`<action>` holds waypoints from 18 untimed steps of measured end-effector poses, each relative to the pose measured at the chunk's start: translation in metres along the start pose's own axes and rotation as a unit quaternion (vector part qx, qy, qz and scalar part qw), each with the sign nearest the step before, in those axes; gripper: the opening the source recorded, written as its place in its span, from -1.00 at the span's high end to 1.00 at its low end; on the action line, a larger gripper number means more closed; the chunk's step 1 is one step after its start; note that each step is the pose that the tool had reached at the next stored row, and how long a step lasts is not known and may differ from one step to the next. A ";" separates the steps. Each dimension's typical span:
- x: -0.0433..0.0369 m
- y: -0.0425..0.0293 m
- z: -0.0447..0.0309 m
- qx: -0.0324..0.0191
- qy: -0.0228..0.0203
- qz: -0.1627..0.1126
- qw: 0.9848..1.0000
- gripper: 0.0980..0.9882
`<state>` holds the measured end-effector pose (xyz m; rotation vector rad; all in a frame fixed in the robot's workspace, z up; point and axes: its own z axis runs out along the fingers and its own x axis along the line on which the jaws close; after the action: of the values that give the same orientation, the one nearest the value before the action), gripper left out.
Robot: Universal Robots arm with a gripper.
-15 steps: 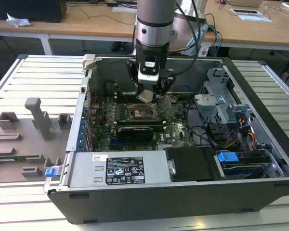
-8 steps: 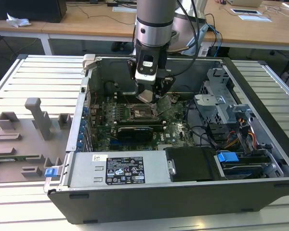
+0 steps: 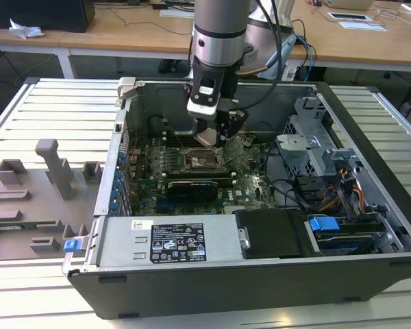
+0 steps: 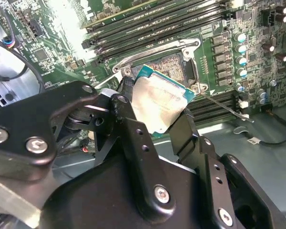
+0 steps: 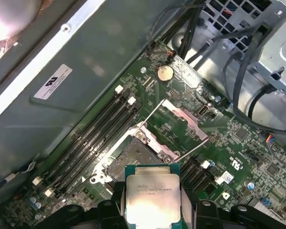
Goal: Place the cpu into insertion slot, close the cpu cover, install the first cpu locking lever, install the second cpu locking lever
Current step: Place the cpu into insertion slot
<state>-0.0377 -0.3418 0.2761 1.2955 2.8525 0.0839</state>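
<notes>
Gripper (image 3: 214, 135): clamped on two opposite edges of the cpu (image 5: 152, 196), down inside the open computer case (image 3: 260, 274).
Cpu: hung tilted just above the insertion slot (image 5: 132, 157), apart from it.
Insertion slot: uncovered, dark centre showing, just beside the memory slots (image 5: 93, 136).
Cpu cover (image 5: 183, 118): stood swung open, off the slot.
Case: rested on the slatted bench (image 3: 55, 110).

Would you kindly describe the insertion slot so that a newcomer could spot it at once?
Look inside the open computer case, on the green motherboard. Beside the long black memory slots sits the insertion slot: the only square socket, with a metal rim and dark centre, near the cpu in the gripper.
</notes>
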 end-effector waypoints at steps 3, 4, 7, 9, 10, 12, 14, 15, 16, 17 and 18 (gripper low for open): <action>0.0000 0.0000 0.0000 0.000 -0.001 0.011 1.000 0.00; 0.0000 0.0000 0.0000 0.000 -0.001 0.018 1.000 0.00; 0.0000 0.0000 0.0000 0.000 -0.001 0.028 1.000 0.00; 0.0000 0.0000 0.0000 -0.001 -0.002 0.034 0.999 0.00; 0.0000 0.0000 0.0000 -0.001 -0.002 0.036 0.999 0.00; 0.0000 0.0000 0.0000 -0.001 -0.002 0.043 0.999 0.00; 0.0000 0.0000 0.0000 -0.001 -0.003 0.053 0.999 0.00; 0.0000 0.0000 0.0001 -0.001 -0.003 0.057 0.998 0.00; 0.0000 0.0000 0.0001 -0.001 -0.003 0.060 0.998 0.00; 0.0000 0.0000 0.0001 -0.001 -0.003 0.065 0.998 0.00; 0.0000 0.0000 0.0001 -0.001 -0.004 0.069 0.998 0.00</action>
<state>-0.0377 -0.3418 0.2760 1.4886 2.7525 0.0828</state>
